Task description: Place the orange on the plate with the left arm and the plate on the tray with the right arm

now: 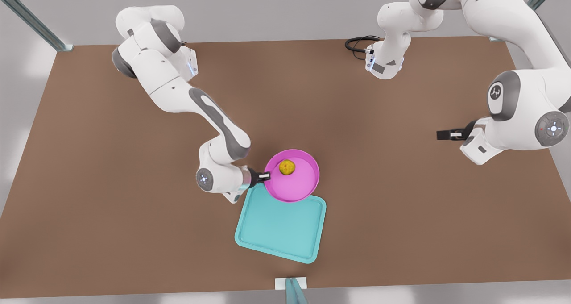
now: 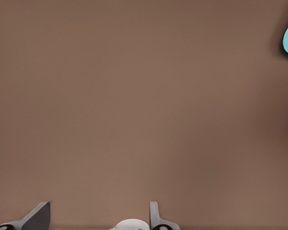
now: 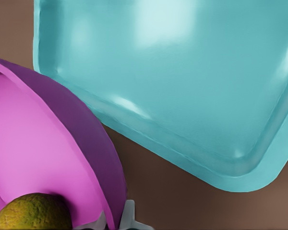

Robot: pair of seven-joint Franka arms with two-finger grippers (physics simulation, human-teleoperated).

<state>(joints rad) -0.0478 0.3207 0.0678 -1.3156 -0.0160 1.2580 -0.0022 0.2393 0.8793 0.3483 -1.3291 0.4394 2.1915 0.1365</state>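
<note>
- The lumpy yellow orange (image 1: 287, 167) sits inside the pink plate (image 1: 294, 188).
- The plate overlaps the turquoise tray (image 1: 281, 230)'s far edge.
- The right gripper (image 1: 266, 176) pinches the plate's rim.
- Well away from the tray, the left gripper (image 1: 439, 135) waits, fingers spread, holding nothing.

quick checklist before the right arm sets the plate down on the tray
1. Orange on the plate: ok, it lies inside, toward the gripped side.
2. Right gripper hold: ok, its fingers are shut on the plate's rim on the front view's left.
3. Plate over the tray: not ok, it overlaps just the tray's far edge and most of it hangs over the table.
4. Plate level: cannot tell; the right wrist view shows it at a slant, so watch that the orange does not roll.
5. Left gripper out of the way: ok, it waits open at the front view's right, far from the tray.
</note>
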